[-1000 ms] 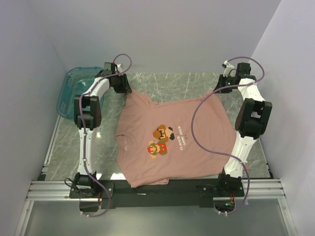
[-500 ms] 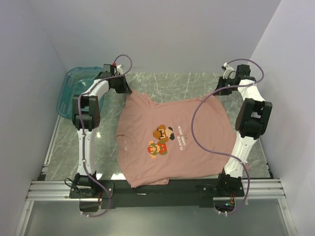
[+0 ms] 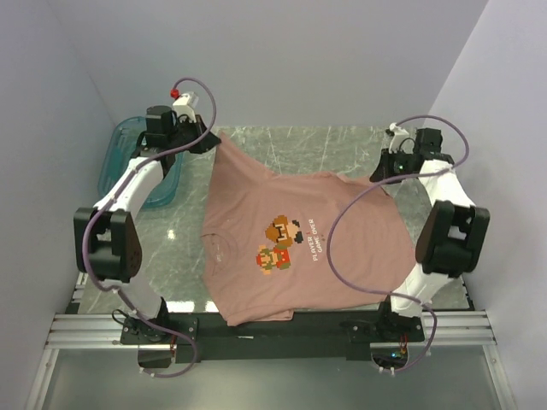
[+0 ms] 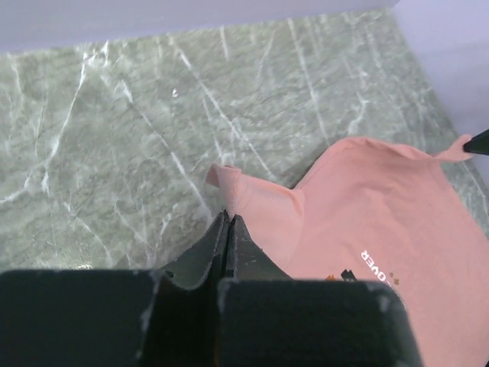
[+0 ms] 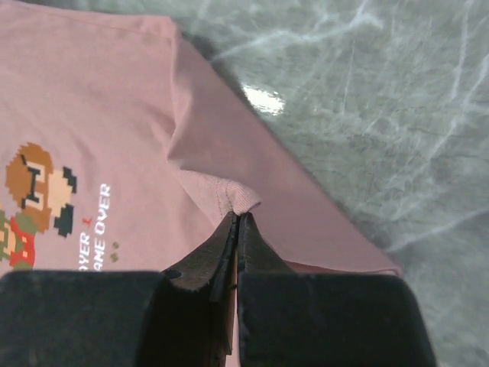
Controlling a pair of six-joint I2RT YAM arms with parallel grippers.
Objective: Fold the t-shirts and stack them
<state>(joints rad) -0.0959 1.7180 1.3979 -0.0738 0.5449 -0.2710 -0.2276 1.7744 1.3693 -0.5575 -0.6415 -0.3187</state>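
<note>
The dusty-pink t-shirt [image 3: 342, 265] lies print-up on the green marble table [image 3: 299, 143], its pixel-figure print in the middle. My left gripper [image 3: 211, 143] is shut on the shirt's far-left corner, which is drawn up off the table. In the left wrist view, the closed tips of that gripper [image 4: 228, 219] pinch the edge of the t-shirt [image 4: 382, 222]. My right gripper [image 3: 381, 174] is shut on the far-right corner. In the right wrist view, a ribbed fold of the t-shirt [image 5: 114, 92] pokes out from the pinched tips of the right gripper [image 5: 238, 219].
A translucent teal bin [image 3: 117, 161] stands at the far left, partly behind my left arm. Pale walls close in the table at the back and on both sides. A metal rail [image 3: 273, 329] runs along the near edge between the arm bases.
The left gripper has shut on the shirt's far-left corner and pulled it up and out to the left. The left elbow has swung down and left; the right arm has shifted slightly outward.
</note>
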